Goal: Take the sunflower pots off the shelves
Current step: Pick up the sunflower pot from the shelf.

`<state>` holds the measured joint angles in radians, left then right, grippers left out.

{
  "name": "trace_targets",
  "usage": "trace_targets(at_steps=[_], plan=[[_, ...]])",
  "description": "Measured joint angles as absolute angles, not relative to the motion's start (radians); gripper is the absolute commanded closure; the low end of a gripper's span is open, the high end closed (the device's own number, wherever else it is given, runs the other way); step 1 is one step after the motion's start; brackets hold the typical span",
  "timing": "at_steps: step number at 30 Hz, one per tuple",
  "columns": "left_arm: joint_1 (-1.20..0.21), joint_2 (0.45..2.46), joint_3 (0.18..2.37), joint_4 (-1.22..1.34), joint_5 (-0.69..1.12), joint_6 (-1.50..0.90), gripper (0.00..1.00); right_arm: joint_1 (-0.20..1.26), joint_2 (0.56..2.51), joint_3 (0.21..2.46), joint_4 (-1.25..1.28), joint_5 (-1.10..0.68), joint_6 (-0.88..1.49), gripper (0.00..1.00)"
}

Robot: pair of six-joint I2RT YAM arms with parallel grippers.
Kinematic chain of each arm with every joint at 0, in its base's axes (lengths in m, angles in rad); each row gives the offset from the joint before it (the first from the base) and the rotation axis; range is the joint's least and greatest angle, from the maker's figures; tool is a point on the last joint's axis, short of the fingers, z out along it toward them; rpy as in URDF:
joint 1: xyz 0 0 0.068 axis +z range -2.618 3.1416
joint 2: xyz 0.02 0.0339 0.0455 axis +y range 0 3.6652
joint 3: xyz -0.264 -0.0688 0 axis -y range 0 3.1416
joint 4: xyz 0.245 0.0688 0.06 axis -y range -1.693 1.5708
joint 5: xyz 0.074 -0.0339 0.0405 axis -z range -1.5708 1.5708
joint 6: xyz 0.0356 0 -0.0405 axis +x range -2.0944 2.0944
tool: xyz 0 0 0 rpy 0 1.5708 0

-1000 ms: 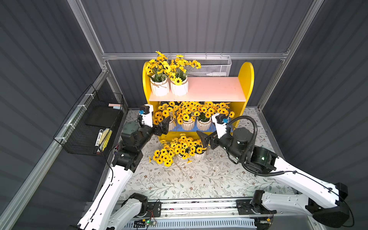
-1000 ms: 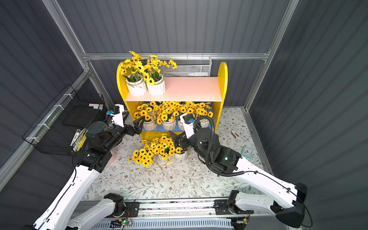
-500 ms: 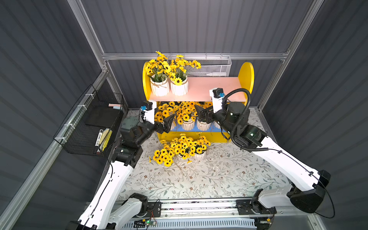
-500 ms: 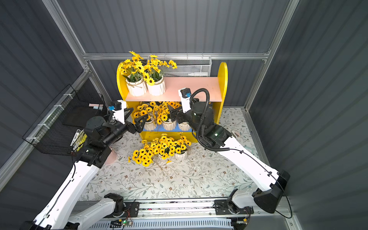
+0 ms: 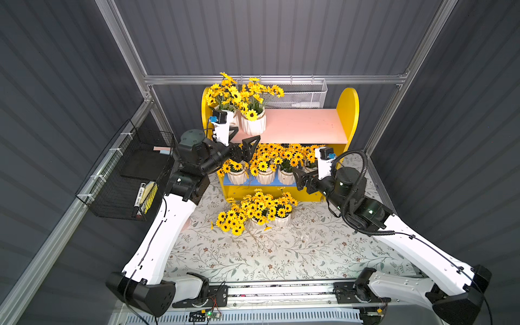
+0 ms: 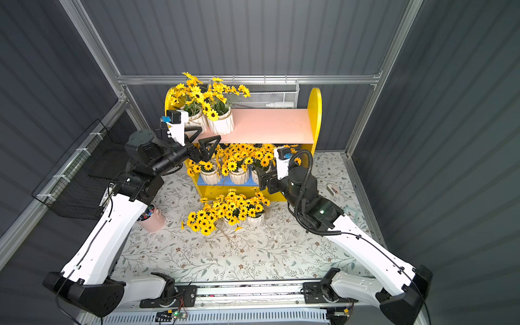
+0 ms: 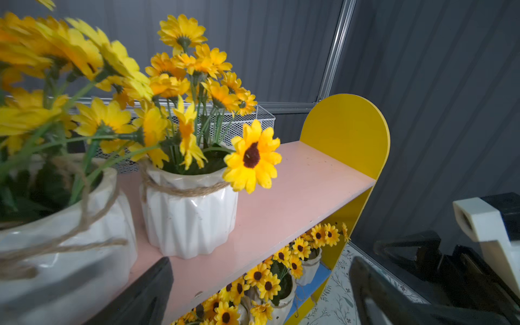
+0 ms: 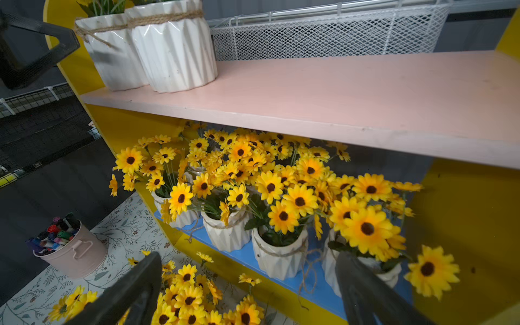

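Grey ribbed walls (image 5: 281, 36) enclose the floral tablecloth (image 5: 281, 253); left claw (image 5: 248, 133) and right claw (image 5: 296, 178) both gape empty.

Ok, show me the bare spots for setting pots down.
Free: the pink upper board between its two sunflower pots and the opposite yellow side panel; the floral mat toward the rail. Crowded: the blue lower board.

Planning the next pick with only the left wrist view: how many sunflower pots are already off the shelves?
Observer: Two sunflower pots sit on the tablecloth in front of the shelves.
Operator: How many are on the blue lower board?
Observer: Four, side by side, all visible in the right wrist view.
Operator: Anything on the tablecloth near the left arm?
Observer: A pink cup of markers, close beside it.
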<state>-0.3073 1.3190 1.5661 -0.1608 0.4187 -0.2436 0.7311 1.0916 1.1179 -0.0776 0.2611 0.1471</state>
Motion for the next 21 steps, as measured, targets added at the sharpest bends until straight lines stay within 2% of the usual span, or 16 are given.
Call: trace_targets(at_steps=[8,21], plan=[[-0.307,1.421,1.689,-0.205,0.493,-0.328,0.01,0.715,0.987,1.007,-0.076,0.27,0.183,0.01],[-0.34,1.478,1.702,-0.181,0.476,-0.351,0.01,0.704,0.928,0.935,-0.075,0.262,0.203,0.01]])
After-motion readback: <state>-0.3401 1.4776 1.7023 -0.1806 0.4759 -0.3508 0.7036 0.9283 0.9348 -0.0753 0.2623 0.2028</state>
